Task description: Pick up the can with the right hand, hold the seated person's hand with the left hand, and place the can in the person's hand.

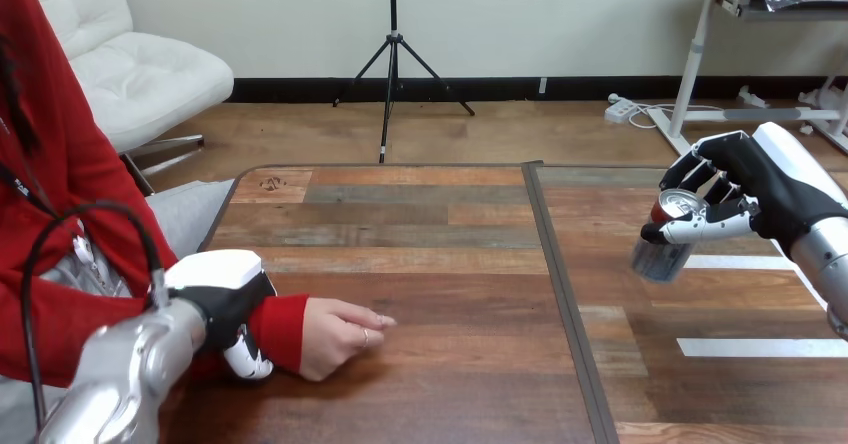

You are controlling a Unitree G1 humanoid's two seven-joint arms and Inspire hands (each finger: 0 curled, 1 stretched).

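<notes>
Holding the can (660,257), the right robot hand (762,189) is up in the air at the right side, above the surface (420,264). Its black fingers (700,174) bend round the far side of the can and its thumb (700,230) goes across the near side, so the can is gripped. The can is tilted: its shiny top points up and to the right, and its bottom is lower and to the left. It looks lifted off the surface. The silver right arm (825,256) comes in from the right edge. Two white strips (760,346) lie flat on the surface near and below this robot hand.

The left robot hand (225,299) is at the near left. It sits on the person's wrist (282,329), which is in a red sleeve. Its palm lies over the top of the wrist and a white fingertip (246,362) curls round the near side, so it has hold of the wrist. The silver left arm (130,374) comes up from the bottom left corner.

The person's hand (335,336) sticks out to the right of the left robot hand. It rests on the surface with its fingers loosely bent. The can is well apart from it, far off to the right. A dark line (560,294) runs from far to near across the surface, between the person's hand and the can.
</notes>
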